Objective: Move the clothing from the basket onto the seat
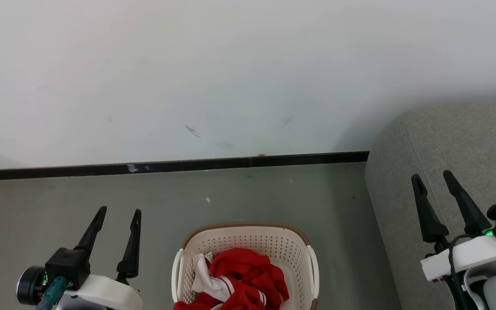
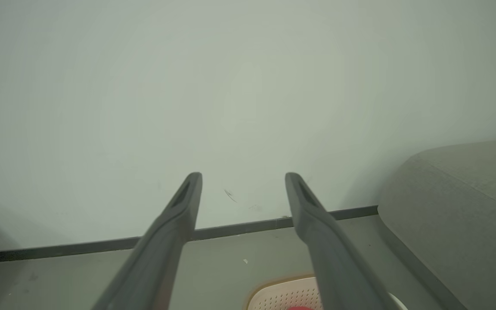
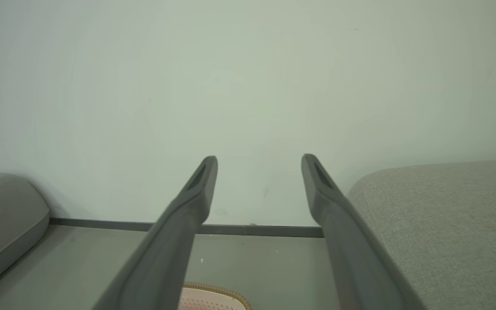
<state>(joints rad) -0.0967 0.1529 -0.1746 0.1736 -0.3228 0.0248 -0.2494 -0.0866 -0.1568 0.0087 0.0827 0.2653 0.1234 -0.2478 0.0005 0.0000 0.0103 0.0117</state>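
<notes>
Red clothing (image 1: 248,272) heaped inside basket (image 1: 248,240); left hand (image 1: 119,210) and right hand (image 1: 431,175) both spread, empty

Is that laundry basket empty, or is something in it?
Not empty: crumpled red-and-white clothing lies heaped inside the basket.

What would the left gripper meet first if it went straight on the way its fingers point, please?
Most likely the pale wall, just above the dark skirting strip; nothing nearer shows ahead of the left gripper, though depth is unclear.
</notes>
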